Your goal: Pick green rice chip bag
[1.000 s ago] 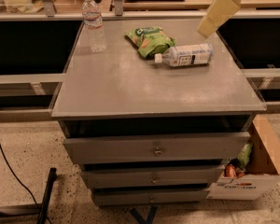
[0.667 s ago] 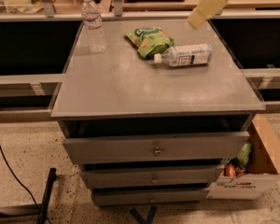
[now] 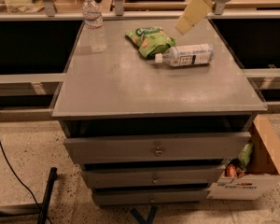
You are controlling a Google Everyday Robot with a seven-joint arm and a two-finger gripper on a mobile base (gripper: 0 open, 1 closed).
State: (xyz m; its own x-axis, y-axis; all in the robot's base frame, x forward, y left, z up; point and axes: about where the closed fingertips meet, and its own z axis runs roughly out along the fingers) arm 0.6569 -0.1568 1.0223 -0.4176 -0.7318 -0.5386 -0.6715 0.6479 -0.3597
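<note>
- One green rice chip bag [image 3: 150, 40] lies far-centre on the cabinet top [image 3: 130, 92]; its long axis runs far-left to near-right, near end just beside the lying bottle [image 3: 186, 55]
- gripper [image 3: 184, 26] hovers just right of it; how open it is cannot be told

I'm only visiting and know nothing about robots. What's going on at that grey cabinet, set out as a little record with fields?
surface: grey drawer cabinet
target: green rice chip bag, lying crumpled near the back of the top
nearest neighbour: lying bottle, on its side just right of the bag, cap end toward it
other item: upright bottle, standing at the back left
gripper: in the air above the back right, not touching the bag
floor: cardboard box with packets, right of the cabinet
</note>
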